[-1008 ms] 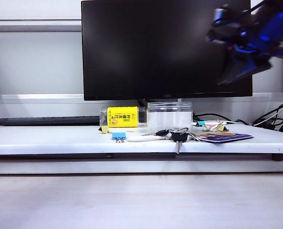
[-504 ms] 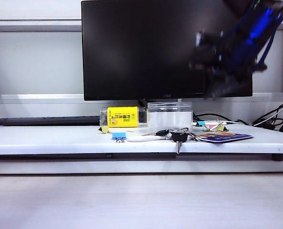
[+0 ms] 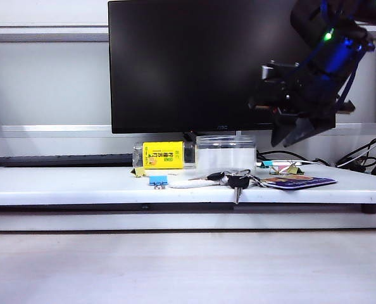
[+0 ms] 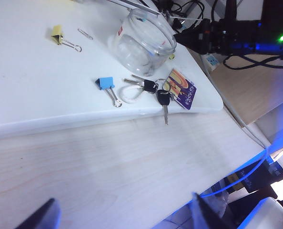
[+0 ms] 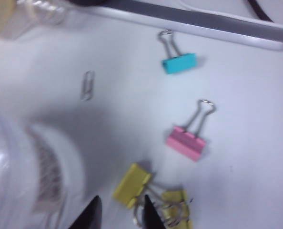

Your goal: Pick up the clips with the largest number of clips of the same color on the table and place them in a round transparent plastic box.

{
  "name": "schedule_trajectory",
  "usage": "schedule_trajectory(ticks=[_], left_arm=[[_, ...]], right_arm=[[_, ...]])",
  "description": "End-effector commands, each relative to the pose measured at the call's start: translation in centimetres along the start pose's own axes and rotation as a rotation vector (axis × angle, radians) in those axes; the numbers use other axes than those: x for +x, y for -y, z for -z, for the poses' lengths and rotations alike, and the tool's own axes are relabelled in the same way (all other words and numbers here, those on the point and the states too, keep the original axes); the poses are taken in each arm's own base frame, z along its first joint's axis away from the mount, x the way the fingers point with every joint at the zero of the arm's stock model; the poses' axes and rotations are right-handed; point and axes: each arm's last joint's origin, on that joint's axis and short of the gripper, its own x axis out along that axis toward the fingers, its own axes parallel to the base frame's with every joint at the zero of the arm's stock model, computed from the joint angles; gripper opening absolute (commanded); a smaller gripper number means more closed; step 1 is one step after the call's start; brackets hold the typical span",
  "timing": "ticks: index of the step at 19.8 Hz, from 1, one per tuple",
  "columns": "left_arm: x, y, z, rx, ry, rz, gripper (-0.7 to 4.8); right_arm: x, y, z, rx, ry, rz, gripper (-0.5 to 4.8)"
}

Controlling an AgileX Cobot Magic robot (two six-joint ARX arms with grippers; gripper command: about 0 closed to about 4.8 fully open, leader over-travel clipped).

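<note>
Pink clip [image 5: 186, 142] and round transparent plastic box [image 5: 17, 171] — flanking yellow clips [image 5: 132, 185].

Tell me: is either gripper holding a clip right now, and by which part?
Neither. The right gripper hangs open above the two yellow clips, not touching them. The left gripper is open over bare wood.

Clear glossy plastic box [image 4: 142, 42]

My exterior camera sits low, facing the monitor [image 3: 221, 63] face-on across the worktop [image 3: 80, 183]. The left wrist camera looks down from farther off and shares the blue binder clip [image 3: 157, 180] [image 4: 105, 83] and keys [image 3: 237, 181] [image 4: 160, 95] with it. My right wrist camera hangs close above the clips [image 5: 132, 185].
</note>
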Motion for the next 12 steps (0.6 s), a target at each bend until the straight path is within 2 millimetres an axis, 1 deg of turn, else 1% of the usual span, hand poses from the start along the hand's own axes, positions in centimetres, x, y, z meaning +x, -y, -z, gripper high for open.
schedule_trajectory(ticks=[1,4,12], left_arm=[[-0.02,0.09,-0.13,-0.005,0.005,0.006,3.68],[-0.02,0.09,-0.14,-0.043,0.006,0.007,3.68],[-0.02,0.10,-0.17,-0.048,0.008,0.008,3.68]], right_arm=[[0.60,0.81,0.01,0.084,0.004,0.020,1.17],[0.84,1.24,0.14,0.094,-0.004,0.025,1.17],[1.04,1.26,0.05,0.173,0.012,0.014,1.17]])
